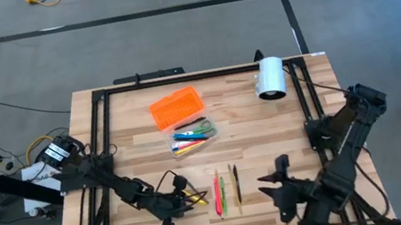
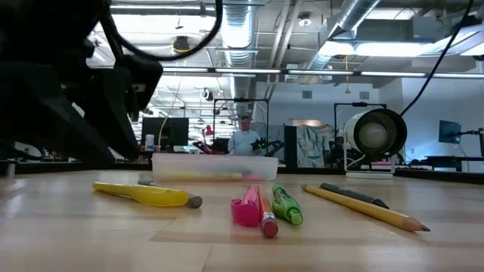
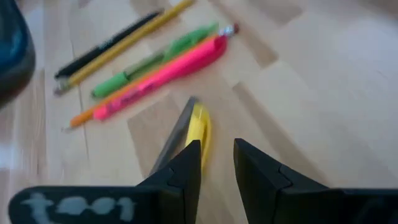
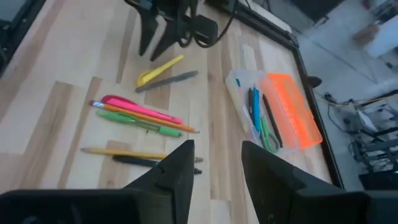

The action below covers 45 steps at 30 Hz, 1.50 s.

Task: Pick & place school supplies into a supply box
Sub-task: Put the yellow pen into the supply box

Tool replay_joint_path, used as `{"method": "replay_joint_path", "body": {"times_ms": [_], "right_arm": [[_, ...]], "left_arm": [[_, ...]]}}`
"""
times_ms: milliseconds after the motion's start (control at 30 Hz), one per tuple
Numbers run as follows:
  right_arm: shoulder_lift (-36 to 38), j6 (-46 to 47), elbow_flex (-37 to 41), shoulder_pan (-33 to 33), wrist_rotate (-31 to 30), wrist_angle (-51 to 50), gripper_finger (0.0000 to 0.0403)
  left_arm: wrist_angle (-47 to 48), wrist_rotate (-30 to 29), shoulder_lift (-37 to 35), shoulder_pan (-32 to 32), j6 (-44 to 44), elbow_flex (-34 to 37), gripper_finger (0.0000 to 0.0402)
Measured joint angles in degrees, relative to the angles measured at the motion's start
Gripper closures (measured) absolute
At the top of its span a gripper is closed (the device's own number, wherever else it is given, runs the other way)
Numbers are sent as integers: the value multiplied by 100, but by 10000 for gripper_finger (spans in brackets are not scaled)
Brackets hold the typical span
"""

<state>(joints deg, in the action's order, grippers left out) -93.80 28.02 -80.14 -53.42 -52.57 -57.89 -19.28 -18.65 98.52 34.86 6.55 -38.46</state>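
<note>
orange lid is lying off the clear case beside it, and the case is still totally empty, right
Not quite. The orange lid does lie off the clear case, beside it, but the case is not empty: the high view and the right wrist view show a few pens and green-handled scissors already inside it.

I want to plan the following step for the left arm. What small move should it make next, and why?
Probably lower the left gripper a little onto the yellow highlighter and then close. The jaws are open and empty, right at its near end, and it lies flat on the table beside a grey pen, outside the supply box. The right gripper is moving, part open, farther off.
</note>
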Motion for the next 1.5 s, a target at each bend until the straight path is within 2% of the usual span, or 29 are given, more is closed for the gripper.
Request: {"method": "replay_joint_path", "body": {"times_ms": [200,467,867,1067,1300,1500], "right_arm": [[-7,820,315,-526,-438,-16,276],[-15,1600,736,-996,-780,234,276],[-17,1760,1211,-1157,-799,1248,276],[-20,1760,1518,-1202,-736,1690,276],[-20,2207,1753,-1341,-739,1771,276],[-20,2582,1990,-1369,-741,1853,276]], "left_arm": [[561,-36,0,-234,-274,0,314],[689,32,0,-459,-378,0,314],[1126,629,-24,-748,-980,-17,315],[1283,650,-22,-691,-1409,-24,339],[1383,611,-20,-593,-1471,-22,378],[1413,575,-15,-593,-1505,-17,374]]}}
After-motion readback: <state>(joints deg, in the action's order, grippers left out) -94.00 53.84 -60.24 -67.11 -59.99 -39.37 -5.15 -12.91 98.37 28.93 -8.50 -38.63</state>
